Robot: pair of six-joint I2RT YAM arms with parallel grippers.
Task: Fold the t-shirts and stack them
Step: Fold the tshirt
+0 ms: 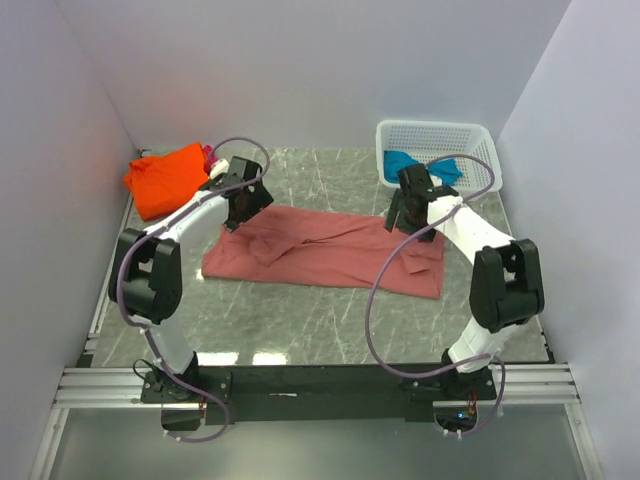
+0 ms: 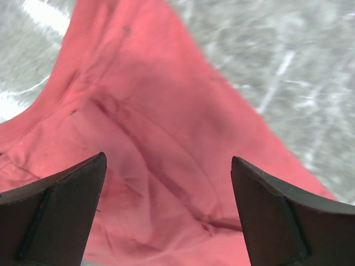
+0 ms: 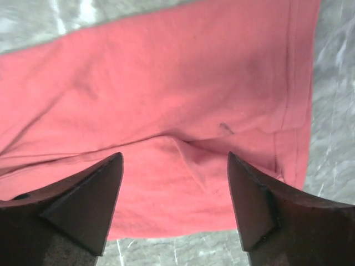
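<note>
Pink shirt [image 1: 320,250] spread below both pincers, seemingly for folding; left pincer [image 2: 167,159], right pincer [image 3: 175,155] wide open, empty.

- A white plastic mesh basket [image 1: 430,127] stood at the far right corner of the counter [image 1: 330,175], close to the right wall.
- The counter had a grey, marble-like surface with thin pale streaks and some glare.
- Plain white walls [image 1: 320,70] closed it on three sides.
- A silver metal rail [image 1: 100,385] ran along the near edge.
</note>
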